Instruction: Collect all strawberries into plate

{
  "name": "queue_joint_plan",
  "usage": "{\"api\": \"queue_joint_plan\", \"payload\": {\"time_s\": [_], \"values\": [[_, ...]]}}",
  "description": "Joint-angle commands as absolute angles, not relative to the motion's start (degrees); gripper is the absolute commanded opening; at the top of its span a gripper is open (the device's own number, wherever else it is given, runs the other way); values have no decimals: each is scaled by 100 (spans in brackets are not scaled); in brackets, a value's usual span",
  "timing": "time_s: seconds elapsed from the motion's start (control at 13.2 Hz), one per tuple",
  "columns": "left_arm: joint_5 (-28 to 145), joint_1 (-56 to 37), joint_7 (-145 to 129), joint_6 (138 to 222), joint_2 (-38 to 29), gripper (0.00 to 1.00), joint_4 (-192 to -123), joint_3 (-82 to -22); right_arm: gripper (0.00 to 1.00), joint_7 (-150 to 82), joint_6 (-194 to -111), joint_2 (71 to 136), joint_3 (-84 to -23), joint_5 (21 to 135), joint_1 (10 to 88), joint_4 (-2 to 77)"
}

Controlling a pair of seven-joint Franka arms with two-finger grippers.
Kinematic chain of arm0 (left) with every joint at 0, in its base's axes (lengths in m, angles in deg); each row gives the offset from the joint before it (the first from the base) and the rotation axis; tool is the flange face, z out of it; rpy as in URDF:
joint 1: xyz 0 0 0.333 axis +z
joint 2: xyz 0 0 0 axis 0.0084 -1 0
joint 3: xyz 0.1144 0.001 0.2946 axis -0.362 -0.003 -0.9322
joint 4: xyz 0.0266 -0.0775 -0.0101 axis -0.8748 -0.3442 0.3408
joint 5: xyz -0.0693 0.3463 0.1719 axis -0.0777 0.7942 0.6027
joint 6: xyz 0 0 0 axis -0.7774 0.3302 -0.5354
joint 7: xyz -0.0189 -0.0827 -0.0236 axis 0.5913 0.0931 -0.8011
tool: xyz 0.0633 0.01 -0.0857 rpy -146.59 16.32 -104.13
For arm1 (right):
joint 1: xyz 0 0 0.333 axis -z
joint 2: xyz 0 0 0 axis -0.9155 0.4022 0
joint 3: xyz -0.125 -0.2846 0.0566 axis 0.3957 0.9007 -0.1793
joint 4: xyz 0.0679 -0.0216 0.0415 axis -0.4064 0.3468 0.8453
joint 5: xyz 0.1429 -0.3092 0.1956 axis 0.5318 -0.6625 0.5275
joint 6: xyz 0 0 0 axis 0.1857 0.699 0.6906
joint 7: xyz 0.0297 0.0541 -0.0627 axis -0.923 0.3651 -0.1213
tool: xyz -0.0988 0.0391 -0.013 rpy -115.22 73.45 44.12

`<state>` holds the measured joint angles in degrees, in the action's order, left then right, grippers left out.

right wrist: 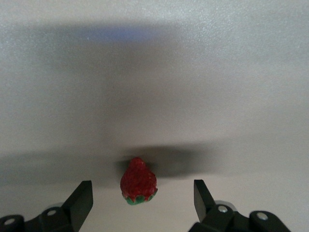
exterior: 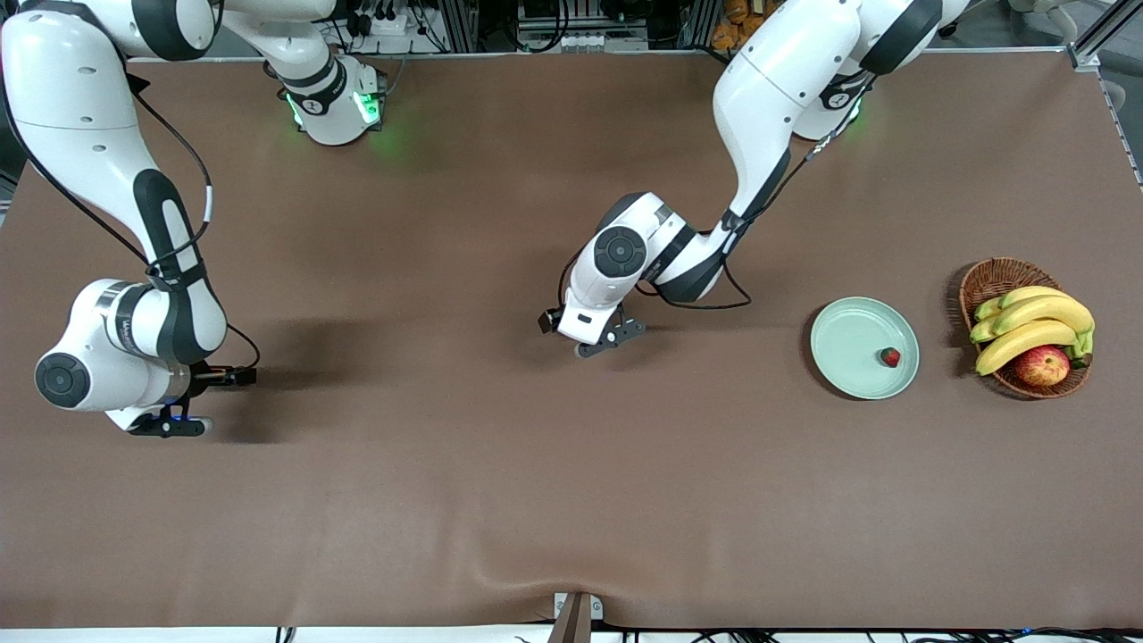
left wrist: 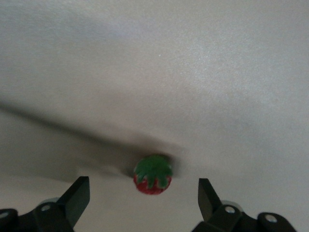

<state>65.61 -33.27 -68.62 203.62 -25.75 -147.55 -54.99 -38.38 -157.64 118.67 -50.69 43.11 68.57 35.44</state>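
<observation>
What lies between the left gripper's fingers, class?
A strawberry sits on the table between the left gripper's open fingers, untouched; the left wrist view shows it.

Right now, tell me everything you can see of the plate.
The plate is round, shallow and pale mint green, plain, with a raised rim and a smooth, glossy look. It lies flat on the brown table, beside the wicker basket at the left arm's end, apart from it. One small red strawberry sits in it. Neither gripper touches it.

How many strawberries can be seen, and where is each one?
3. One strawberry lies in the plate. One lies on the table between the left gripper's open fingers. One lies between the right gripper's open fingers.
</observation>
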Motion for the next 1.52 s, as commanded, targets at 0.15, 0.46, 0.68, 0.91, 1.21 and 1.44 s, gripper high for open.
{"api": "queue_joint_plan", "payload": {"time_s": [0.15, 0.46, 0.68, 0.91, 1.21, 1.44], "values": [[6672, -3625, -7035, 20428, -2808, 85, -14494, -5757, 50, -3915, -15785, 11949, -5176, 4197, 6971, 3542], [6681, -3546, -7009, 20410, -2686, 32, -14494, -5748, 31, -3915, -15785, 11949, -5185, 4197, 6954, 3524], [6698, -3459, -6965, 20384, -2642, 0, -14503, -5757, 12, -3888, -15793, 11940, -5185, 4232, 6857, 3332], [6707, -3143, -6930, 20061, -2213, 0, -14538, -5748, 5, -3705, -15855, 11896, -5193, 4258, 6445, 3041], [6698, -2467, -6492, 18823, -1273, 0, -14556, -5713, 2, -2704, -15759, 11729, -5202, 5659, 5532, 2970], [6690, -1747, -5728, 17777, -692, 0, -14556, -5704, 2, -1800, -15398, 11711, -5202, 7259, 4593, 2979]]}}
